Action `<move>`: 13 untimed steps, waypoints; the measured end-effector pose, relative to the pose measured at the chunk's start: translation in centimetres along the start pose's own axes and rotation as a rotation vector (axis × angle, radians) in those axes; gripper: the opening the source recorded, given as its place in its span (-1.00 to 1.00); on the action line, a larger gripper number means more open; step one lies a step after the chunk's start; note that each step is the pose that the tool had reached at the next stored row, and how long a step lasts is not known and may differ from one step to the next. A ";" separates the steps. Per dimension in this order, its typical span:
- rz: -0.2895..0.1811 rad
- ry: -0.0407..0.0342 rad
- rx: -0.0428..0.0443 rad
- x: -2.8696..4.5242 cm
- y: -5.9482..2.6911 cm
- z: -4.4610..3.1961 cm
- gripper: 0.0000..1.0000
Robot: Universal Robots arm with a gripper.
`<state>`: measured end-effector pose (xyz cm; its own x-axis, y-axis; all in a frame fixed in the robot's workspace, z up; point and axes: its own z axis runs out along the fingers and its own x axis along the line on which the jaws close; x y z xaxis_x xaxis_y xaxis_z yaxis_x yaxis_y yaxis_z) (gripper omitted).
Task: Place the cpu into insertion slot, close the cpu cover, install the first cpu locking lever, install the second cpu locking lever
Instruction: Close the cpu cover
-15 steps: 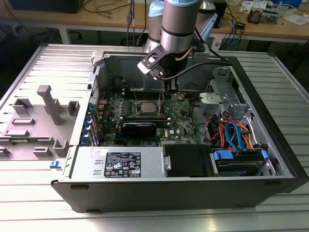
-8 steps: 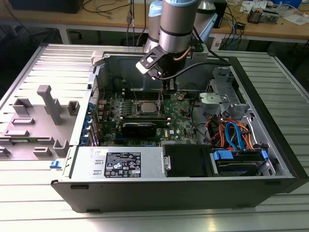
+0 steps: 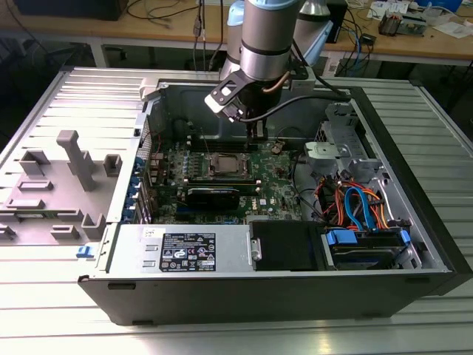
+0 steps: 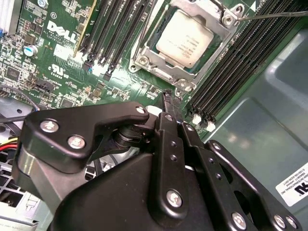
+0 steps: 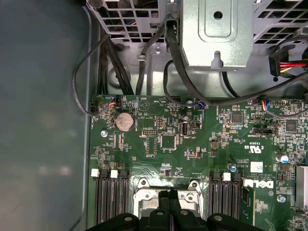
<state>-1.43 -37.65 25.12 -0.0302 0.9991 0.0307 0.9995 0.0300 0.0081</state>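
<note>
1. The cpu lies flat in its slot on the green board. In the exterior view it sits in the middle of the frame, inside the open case
2. The cover is down. Its silver frame lies around the cpu, and the cpu's grey top shows through the window
3. So I think the first two steps are done, and the lever steps are the work in hand
4. One lever shows in the second wrist view as a thin shiny rod. It starts by a corner of the cover and runs out over the black slots. I think it is not locked yet, but I cannot be sure
5. The gripper points down at the board. Its tip is just beside another corner of the cover, and I cannot tell if it touches. In the exterior view the gripper is in the upper middle of the frame, a little to the exterior view's right of the cpu
6. The jaws are closed tight together, with nothing between them
7. I think locking a lever calls for the closed tip to sit right on the thin rod and push it into place. The rod is thin and could slip off the tip, so the push has to be slow and well aimed
</note>
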 end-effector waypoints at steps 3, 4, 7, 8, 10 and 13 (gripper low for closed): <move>0.000 -0.0001 0.0000 0.00 -0.01 0.00 -0.79; 0.000 0.0000 0.0000 0.00 -0.01 0.00 -0.79; 0.000 0.0000 0.0000 0.00 -0.10 0.00 -0.79; 0.000 -0.0001 0.0000 0.01 -0.21 0.00 -0.79; 0.000 0.0001 0.0000 0.01 -0.41 0.01 -0.79; 0.000 -0.0002 0.0001 0.03 -1.41 0.12 -0.79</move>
<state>-2.84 -37.66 24.99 -0.0303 0.9991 0.0305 0.9995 0.0300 0.0080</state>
